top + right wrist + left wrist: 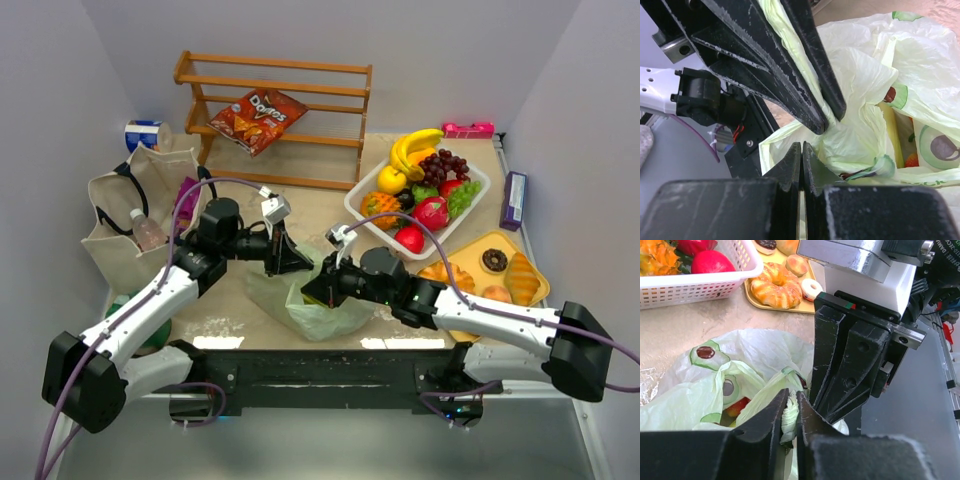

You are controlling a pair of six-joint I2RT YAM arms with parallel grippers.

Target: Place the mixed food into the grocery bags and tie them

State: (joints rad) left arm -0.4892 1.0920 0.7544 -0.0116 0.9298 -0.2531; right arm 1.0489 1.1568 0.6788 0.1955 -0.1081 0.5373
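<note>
Prob. tying step: green bag (322,312) w/ food (737,407) sits mid near edge of tabletop (300,205), left hand (793,401) pinching its bunched film, right hand (801,150) closed alongside, grip unclear; next needs a knot drawn w/o tearing.

Wooden rack (300,66), white basket (690,290), yellow tray (468,248)

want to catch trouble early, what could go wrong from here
The left gripper pinches only a thin bunched strip of the crinkly pale green plastic bag; pulling might tear it or let it slip. The shut right gripper sits close beside the left one, so fingers could collide.
</note>
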